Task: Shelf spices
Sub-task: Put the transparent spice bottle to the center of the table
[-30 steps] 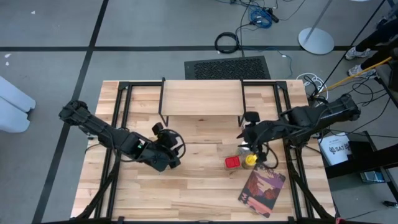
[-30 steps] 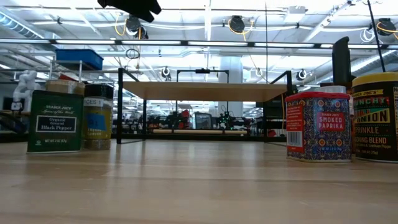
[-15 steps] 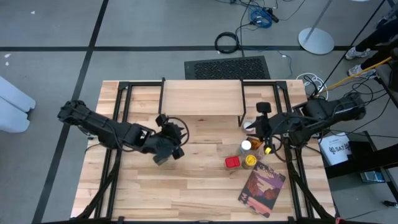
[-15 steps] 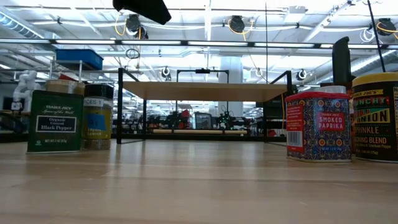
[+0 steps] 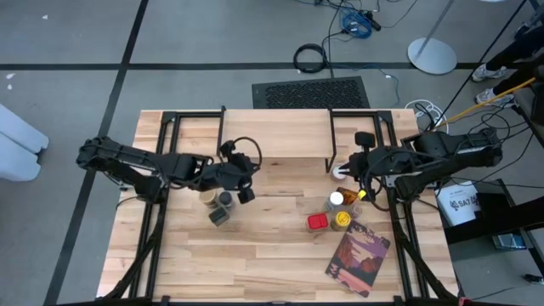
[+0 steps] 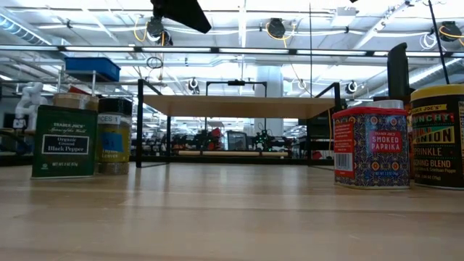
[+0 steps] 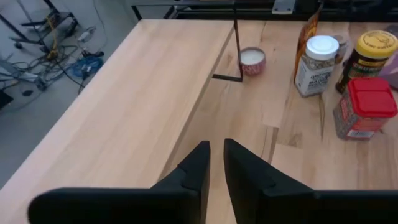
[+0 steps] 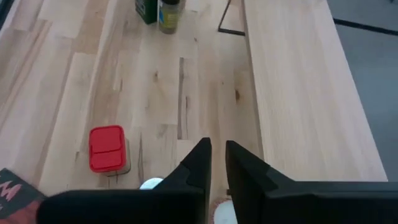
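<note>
Overhead, both arms reach in toward the shelf [image 5: 276, 134], which stands at the table's [image 5: 255, 255] far middle with its plank top bare. The left gripper [image 5: 242, 166] hangs just off the shelf's left front leg, above the table; in its wrist view its fingers [image 7: 198, 165] are nearly pressed together, a thin slit between them, gripping nothing. The right gripper [image 5: 347, 167] is by the right front leg, its fingers [image 8: 200, 160] likewise almost together and empty.

No spice is on the shelf. A green pepper tin [image 5: 219, 218] and two jars [image 5: 224, 200] cluster on the table just in front of the left gripper. To the right, a white-topped jar [image 5: 337, 199], a yellow-topped jar [image 5: 342, 219] and a red-topped paprika tin [image 5: 317, 222] sit close together in front of the right gripper. A small red tin [image 7: 252, 60] with a pale top lies beside the right front leg. A book [image 5: 358, 257] lies flat near the table's front right.
</note>
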